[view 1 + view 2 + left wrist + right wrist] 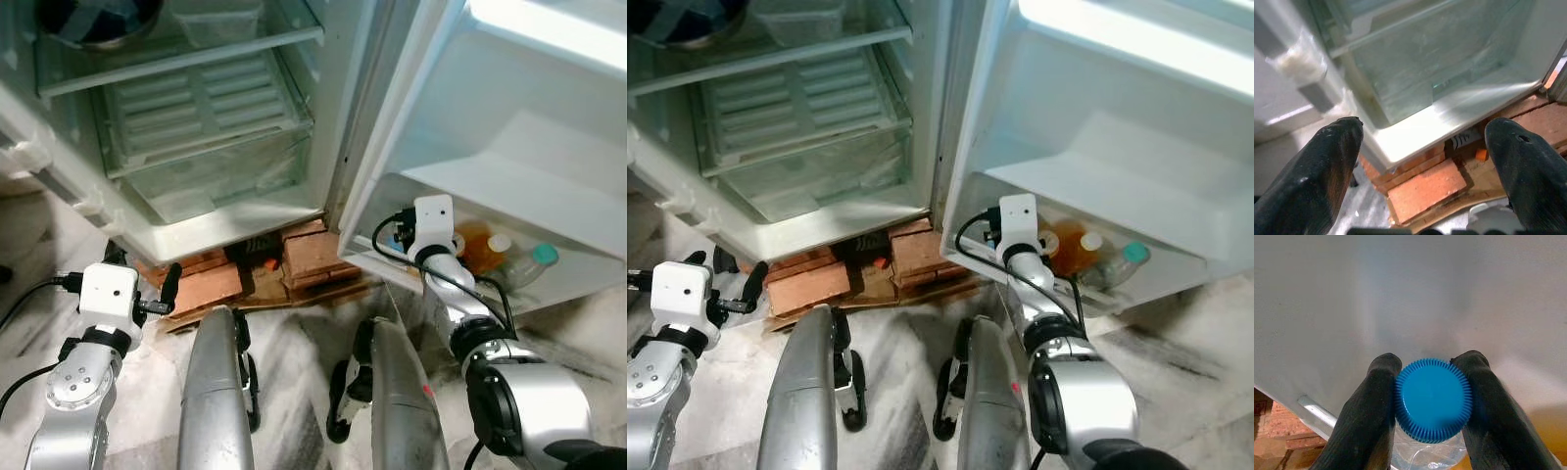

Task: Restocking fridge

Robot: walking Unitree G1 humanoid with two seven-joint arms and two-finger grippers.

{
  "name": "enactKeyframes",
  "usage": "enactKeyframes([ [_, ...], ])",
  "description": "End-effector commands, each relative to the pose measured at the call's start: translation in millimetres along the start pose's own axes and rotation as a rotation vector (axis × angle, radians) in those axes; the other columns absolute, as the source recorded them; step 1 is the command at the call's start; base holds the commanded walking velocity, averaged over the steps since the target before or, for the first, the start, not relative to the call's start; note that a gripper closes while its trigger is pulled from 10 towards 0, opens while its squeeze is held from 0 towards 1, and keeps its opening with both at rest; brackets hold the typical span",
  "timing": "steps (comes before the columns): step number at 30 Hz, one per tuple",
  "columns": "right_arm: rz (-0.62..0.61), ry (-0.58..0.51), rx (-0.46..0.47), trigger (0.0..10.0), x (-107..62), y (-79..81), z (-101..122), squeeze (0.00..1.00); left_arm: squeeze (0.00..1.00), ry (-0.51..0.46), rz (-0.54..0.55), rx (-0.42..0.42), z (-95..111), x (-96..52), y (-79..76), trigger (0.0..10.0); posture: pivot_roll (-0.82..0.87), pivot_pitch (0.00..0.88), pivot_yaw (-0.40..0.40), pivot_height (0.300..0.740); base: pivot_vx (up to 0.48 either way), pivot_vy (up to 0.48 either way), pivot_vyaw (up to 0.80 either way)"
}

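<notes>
Right pincer (1432,401) sets a bottle into the fridge door's lowest shelf.

Its 2 black fingers are closed on the blue cap (1433,399) of a clear bottle (1425,450), which hangs upright, long axis vertical, below the pincer and inside the door shelf (549,294), beside an orange bottle (477,247) and a teal-capped one (534,264). Left pincer (1425,161) gapes wide, holding nothing, near the fridge's bottom drawer (211,171). The right arm is the nearer one; I'd guess release comes next.

The door bin (549,294) at 3 o'clock is crowded: an amber bottle (477,245) and a teal-capped bottle (534,262) fill its far end. The crisper drawer (216,181) at 11 o'clock offers open room; bricks (211,284) obstruct below.
</notes>
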State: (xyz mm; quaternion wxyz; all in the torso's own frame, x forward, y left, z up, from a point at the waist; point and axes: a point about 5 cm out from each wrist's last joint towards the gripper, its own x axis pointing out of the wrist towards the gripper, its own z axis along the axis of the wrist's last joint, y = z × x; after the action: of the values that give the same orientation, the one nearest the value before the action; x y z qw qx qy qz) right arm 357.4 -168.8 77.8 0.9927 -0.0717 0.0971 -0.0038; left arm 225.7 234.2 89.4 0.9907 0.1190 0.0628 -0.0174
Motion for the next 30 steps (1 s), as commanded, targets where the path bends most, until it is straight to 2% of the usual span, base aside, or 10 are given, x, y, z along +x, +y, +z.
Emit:
enactKeyframes([
  [1, -0.04, 0.095, 0.028, 10.0, -5.9, -13.6, -19.9, 0.0, 0.0, 0.026, -0.011, 0.012, -6.4, -2.1, -1.4, 10.0, 0.19, 0.257, -0.033, 0.597, 0.0, 0.0, 0.0],
  [2, -0.041, 0.096, 0.035, 10.0, -5.6, -14.3, -19.5, 0.0, 0.0, 0.026, -0.012, 0.013, -6.5, -1.6, -1.5, 10.0, 0.19, 0.254, -0.033, 0.597, 0.0, 0.0, 0.0],
  [3, -0.044, 0.096, 0.038, 10.0, -5.2, -15.1, -18.7, 1.0, 0.0, 0.026, -0.014, 0.014, -6.8, -0.9, -1.6, 10.0, 0.19, 0.25, -0.032, 0.597, 0.0, 0.0, 0.0],
  [8, -0.036, 0.064, 0.047, 10.0, -1.9, -15.8, -9.9, 1.0, 0.0, 0.028, -0.019, 0.019, -8.1, 3.3, -1.1, 10.0, 0.19, 0.233, -0.029, 0.597, 0.0, 0.0, 0.0],
  [11, 0.039, -0.067, -0.01, 10.0, 4.5, -9.1, 16.7, 1.0, 0.0, 0.03, -0.017, 0.022, -9.1, 7.9, 1.1, 10.0, 0.18, 0.215, -0.029, 0.597, 0.0, 0.0, 0.0],
  [16, 0.075, -0.172, -0.066, 10.0, 6.6, -7.7, 36.5, 1.0, 0.0, 0.03, -0.019, 0.02, -10.4, 12.1, -0.3, 10.0, 0.17, 0.199, -0.029, 0.597, 0.0, 0.0, 0.0],
  [30, 0.052, -0.334, -0.058, 10.0, -3.6, -16.8, 54.7, 1.0, 0.0, 0.021, -0.016, -0.018, -12.7, 22.5, -9.9, 10.0, 0.12, 0.17, -0.043, 0.597, 0.0, 0.0, 0.0],
])
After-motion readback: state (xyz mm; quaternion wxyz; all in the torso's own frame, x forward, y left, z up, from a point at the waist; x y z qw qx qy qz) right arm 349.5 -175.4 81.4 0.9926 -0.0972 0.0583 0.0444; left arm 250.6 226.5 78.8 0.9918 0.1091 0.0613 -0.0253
